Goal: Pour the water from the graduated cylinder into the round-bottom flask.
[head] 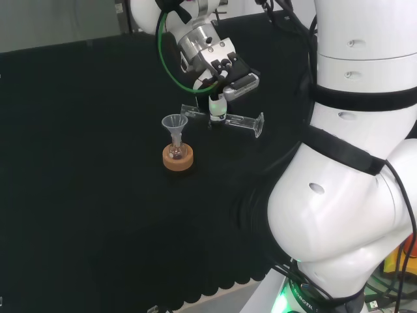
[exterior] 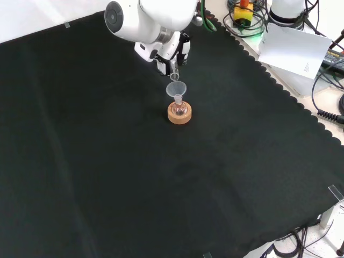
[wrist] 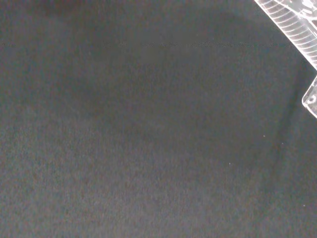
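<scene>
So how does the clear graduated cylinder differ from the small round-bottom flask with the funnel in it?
The clear graduated cylinder lies nearly level above the cloth, held in the hand; the small round-bottom flask stands upright on a cork ring stand. The cylinder is long and straight, with a flat foot; the flask is short and rounded. The flask carries a clear funnel in its neck; the cylinder's mouth points towards that funnel. Both are transparent.

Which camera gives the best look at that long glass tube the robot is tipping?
The head view: the graduated cylinder lies nearly level in the hand, its whole length visible. The front view shows just its spout end; the wrist view a marked section and base.
</scene>
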Available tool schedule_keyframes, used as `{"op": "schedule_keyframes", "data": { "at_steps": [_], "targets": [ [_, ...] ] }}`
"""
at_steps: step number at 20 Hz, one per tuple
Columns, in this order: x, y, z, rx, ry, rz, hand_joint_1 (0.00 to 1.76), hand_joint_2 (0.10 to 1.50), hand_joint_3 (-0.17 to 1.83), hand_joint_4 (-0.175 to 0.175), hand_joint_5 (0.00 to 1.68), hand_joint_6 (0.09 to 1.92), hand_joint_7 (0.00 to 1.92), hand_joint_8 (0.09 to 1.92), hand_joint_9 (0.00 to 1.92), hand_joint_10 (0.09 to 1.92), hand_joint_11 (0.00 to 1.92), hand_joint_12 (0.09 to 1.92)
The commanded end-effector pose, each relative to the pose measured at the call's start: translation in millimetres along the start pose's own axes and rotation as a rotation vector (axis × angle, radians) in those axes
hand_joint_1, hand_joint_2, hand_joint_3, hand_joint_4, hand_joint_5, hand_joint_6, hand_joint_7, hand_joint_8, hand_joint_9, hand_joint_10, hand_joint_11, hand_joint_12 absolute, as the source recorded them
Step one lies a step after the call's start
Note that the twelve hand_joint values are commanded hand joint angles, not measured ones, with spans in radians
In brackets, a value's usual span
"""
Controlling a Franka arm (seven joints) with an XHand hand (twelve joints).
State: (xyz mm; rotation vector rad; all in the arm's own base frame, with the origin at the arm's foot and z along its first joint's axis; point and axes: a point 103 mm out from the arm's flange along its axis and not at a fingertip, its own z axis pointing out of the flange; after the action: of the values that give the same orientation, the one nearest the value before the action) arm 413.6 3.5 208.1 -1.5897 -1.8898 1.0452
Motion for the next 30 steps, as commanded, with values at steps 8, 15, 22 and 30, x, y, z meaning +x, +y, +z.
{"op": "schedule_keyframes", "data": {
  "at_steps": [8,15,22,30],
  "targets": [
    [8.9,-8.7,-7.9,0.025,-0.084,0.037,1.33,1.22,0.00,-0.074,0.88,0.83,0.78,1.35,1.10,0.50,0.96,0.89],
    [13.6,-10.0,-11.7,0.045,-0.111,0.058,1.33,1.22,0.00,-0.073,0.88,0.83,0.78,1.35,1.10,0.50,0.96,0.89],
    [16.2,-8.2,-13.6,0.085,-0.126,0.092,1.33,1.22,0.00,-0.073,0.87,0.83,0.78,1.35,1.10,0.50,0.96,0.89],
    [16.7,-11.0,-18.4,0.115,-0.136,0.109,1.33,1.22,0.00,-0.074,0.86,0.83,0.78,1.35,1.10,0.50,0.97,0.89]
  ]
}}
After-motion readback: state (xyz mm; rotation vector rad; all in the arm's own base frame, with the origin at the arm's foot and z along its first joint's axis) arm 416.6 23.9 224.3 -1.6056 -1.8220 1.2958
